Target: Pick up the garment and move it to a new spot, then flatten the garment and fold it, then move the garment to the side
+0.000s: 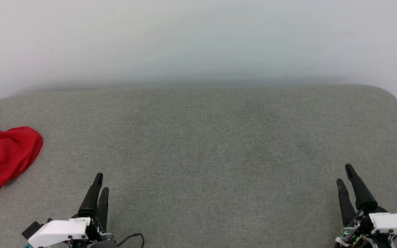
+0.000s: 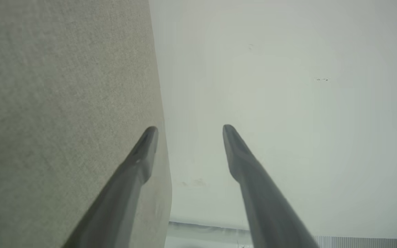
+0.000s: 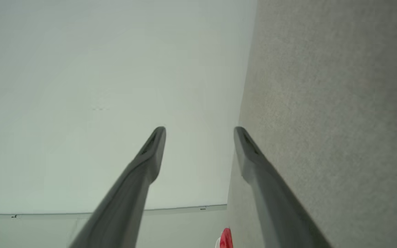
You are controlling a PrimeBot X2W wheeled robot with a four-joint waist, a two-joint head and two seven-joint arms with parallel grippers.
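Note:
The garment point(image 1: 5, 155), red with a bit of white sleeve at its top, lies crumpled at the far left edge of the grey padded table point(image 1: 198, 137), partly cut off by the picture's edge. A small red sliver of the garment point(image 3: 226, 237) also shows at the bottom of the right wrist view. My left gripper point(image 1: 101, 182) rests low at the front left, to the right of the cloth and apart from it, open and empty point(image 2: 190, 127). At the front right my right gripper point(image 1: 344, 174) has its fingers spread with nothing between them point(image 3: 200, 128).
A pale wall point(image 1: 198, 41) rises directly behind the table's far edge. The table has rounded corners at the back left and back right. A broad stretch of grey surface lies between the two grippers.

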